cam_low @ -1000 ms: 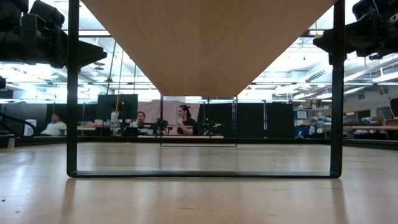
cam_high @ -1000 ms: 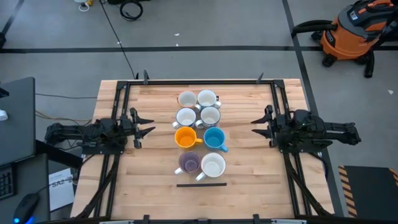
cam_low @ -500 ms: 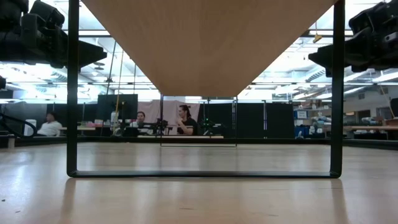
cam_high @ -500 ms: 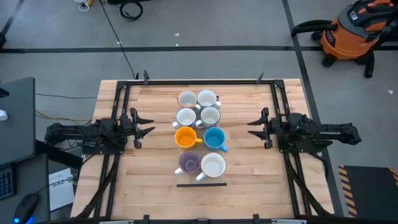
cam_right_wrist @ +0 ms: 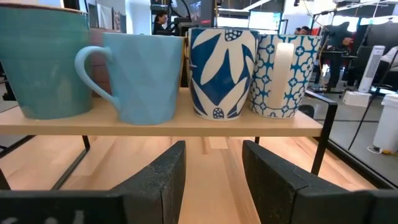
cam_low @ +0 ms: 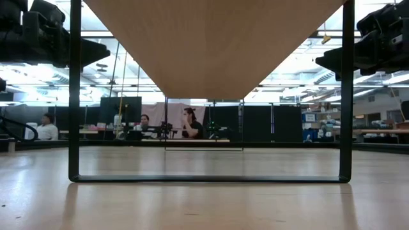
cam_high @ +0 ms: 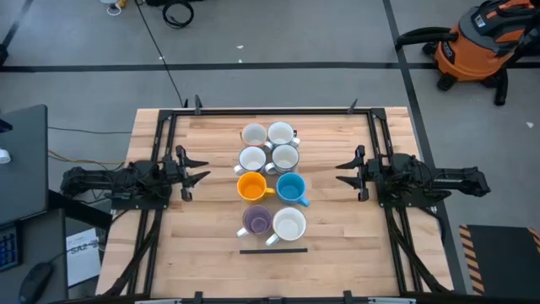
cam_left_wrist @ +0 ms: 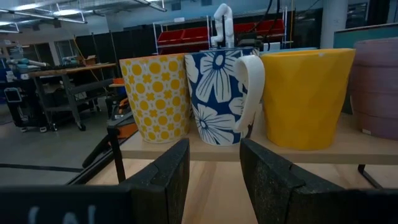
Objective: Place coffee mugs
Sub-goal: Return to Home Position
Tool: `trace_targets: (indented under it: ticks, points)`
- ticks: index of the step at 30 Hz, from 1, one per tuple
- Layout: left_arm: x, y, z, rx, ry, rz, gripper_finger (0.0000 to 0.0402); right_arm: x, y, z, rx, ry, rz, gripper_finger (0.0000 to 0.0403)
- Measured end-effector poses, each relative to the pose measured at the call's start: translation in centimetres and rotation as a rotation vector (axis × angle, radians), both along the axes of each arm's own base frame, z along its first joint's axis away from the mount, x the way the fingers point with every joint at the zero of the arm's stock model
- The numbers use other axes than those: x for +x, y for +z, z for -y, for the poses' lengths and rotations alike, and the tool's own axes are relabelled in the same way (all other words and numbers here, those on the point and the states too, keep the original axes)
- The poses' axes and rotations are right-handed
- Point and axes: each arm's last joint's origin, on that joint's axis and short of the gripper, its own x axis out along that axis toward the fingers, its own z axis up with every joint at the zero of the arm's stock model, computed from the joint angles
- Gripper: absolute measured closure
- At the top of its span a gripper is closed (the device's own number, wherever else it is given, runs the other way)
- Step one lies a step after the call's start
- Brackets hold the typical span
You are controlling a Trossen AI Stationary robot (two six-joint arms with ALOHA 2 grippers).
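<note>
Glossy glazed ceramic coffee mugs (cam_left_wrist: 217, 93) on a pale, smooth wooden shelf (cam_left_wrist: 205, 151) with thin matt black metal legs (cam_low: 75, 96). Below the shelf, a satin wood-plank table (cam_high: 211, 245). Pads (cam_left_wrist: 273, 180) of left gripper (cam_left_wrist: 213, 148) and right gripper (cam_right_wrist: 212, 145): dark, matt, grainy.

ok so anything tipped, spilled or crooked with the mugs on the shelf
Nothing stands out. All eight mugs stand upright in a neat double row on the shelf, and I can see no chips or spills. The left gripper and right gripper sit apart at the sides, jaws open and empty.

Bright, even overhead lighting, soft shadows
</note>
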Motion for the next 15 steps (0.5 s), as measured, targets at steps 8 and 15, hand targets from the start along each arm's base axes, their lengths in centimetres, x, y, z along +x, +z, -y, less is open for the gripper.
trace_targets:
  ticks: [8, 15]
  points:
    - [-0.01, 0.08, 0.00, 0.000, 0.000, 0.009, 0.0253, 0.00, 0.00, 0.00, 0.000, 0.000, 0.000, 0.0238]
    - [-0.01, 0.12, 0.00, -0.001, 0.000, 0.012, 0.0253, 0.00, 0.00, 0.00, 0.000, 0.000, 0.000, 0.0238]
